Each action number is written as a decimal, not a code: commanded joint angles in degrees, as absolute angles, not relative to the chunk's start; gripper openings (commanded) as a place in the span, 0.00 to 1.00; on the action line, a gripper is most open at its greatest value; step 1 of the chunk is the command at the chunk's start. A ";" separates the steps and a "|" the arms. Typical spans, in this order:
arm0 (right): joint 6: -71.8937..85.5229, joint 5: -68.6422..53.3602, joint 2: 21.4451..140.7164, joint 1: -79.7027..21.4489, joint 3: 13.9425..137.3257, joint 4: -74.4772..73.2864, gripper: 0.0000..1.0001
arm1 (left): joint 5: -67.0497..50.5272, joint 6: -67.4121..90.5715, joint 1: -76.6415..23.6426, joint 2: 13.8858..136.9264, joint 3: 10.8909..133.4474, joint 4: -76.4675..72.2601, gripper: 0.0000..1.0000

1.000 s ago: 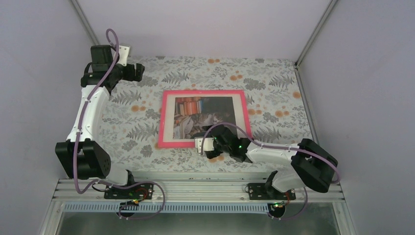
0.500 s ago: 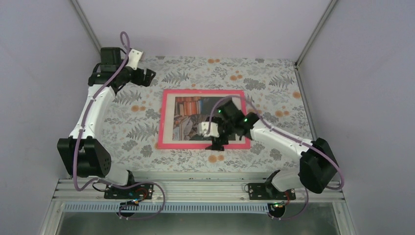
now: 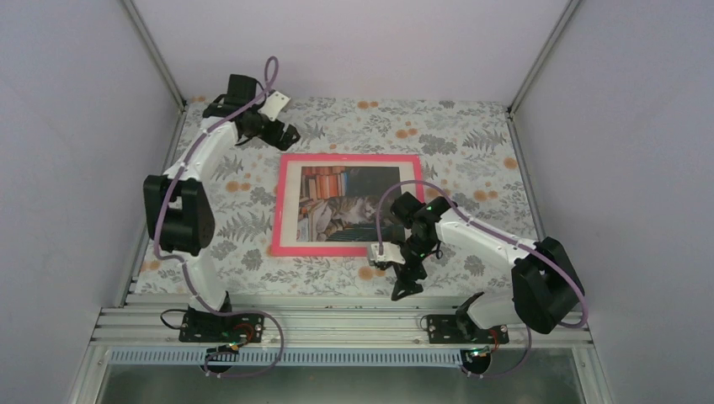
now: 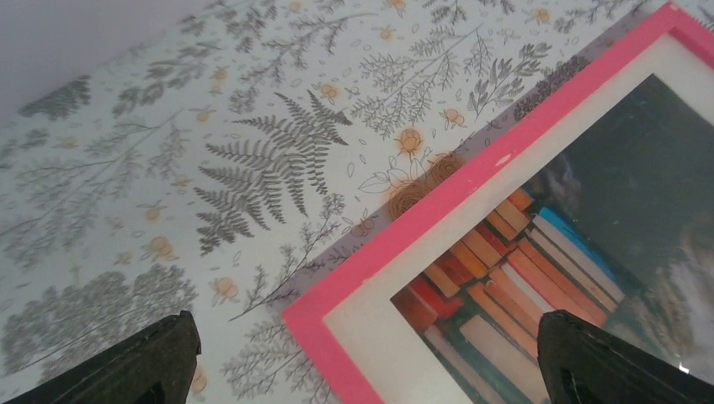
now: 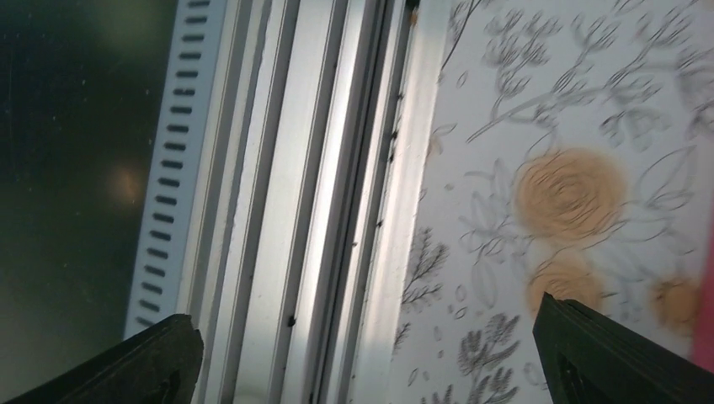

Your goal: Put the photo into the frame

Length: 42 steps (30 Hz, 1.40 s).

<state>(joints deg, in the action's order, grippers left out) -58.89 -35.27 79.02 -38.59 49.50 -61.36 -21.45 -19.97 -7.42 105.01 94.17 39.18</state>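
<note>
The floral-patterned table [image 3: 471, 151] runs bare on every side of a single frame, closed in by pale walls at the left, right and far edges and by a ribbed metal rail [image 3: 337, 320] along the near edge. One frame [image 3: 347, 157] lies flat mid-table, a thin bright-pink rectangle. Its far left corner sits directly below and between the fingers of the left gripper [image 3: 285, 135], and its near edge lies just beyond the right gripper [image 3: 410, 273]. One photo [image 3: 345, 202] rests inside the frame, square to it. Its white border shows all round within the pink, and it pictures a tabby cat among stacked orange, red and blue books. Both of the two grippers have their jaws spread wide and hold nothing. The right one's fingers straddle the strip of cloth beside the rail, off the frame.
</note>
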 commanded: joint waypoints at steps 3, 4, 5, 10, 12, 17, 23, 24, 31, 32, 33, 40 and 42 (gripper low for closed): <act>-58.08 -33.09 81.21 -37.85 46.17 -60.37 0.96 | -22.94 -21.68 -10.31 114.92 102.38 42.63 1.00; -57.68 -32.79 81.95 -37.60 46.15 -60.08 0.96 | -23.16 -21.77 -10.67 116.63 103.88 43.06 1.00; -57.36 -32.31 82.58 -37.21 46.08 -59.61 0.97 | -23.23 -21.87 -11.00 118.29 105.42 43.59 1.00; -55.99 -28.88 84.91 -35.15 45.17 -57.41 0.97 | -19.63 -21.88 -11.25 127.00 114.47 44.99 1.00; -55.53 -28.18 85.41 -34.39 45.13 -57.08 0.97 | -17.79 -22.17 -11.31 131.28 120.01 46.61 1.00; -54.26 -26.50 86.31 -32.30 44.52 -56.35 0.97 | -13.57 -22.62 -11.40 144.55 137.62 52.27 1.00; -54.66 -24.71 88.05 -28.96 42.34 -55.47 0.97 | -8.84 -25.90 -12.56 151.50 145.41 53.44 1.00; -54.74 -24.44 88.47 -28.22 42.34 -55.34 0.97 | -7.93 -26.70 -12.71 151.44 144.21 52.66 1.00; -55.26 -23.41 91.30 -23.25 45.30 -55.09 0.97 | -7.08 -29.49 -12.87 150.29 138.05 53.82 1.00; -55.28 -23.13 91.73 -22.54 46.03 -54.92 0.97 | -7.04 -30.31 -12.85 149.21 136.33 53.88 1.00; -55.36 -23.06 92.36 -21.72 46.80 -54.90 0.97 | -6.95 -31.17 -12.86 148.14 134.29 53.64 1.00; -52.51 -23.55 98.55 -16.65 54.77 -53.13 0.98 | -6.09 -36.89 -12.33 136.98 114.80 48.87 1.00; -50.93 -24.76 101.26 -15.34 58.62 -53.52 0.98 | -6.51 -38.38 -11.80 133.48 108.02 47.68 1.00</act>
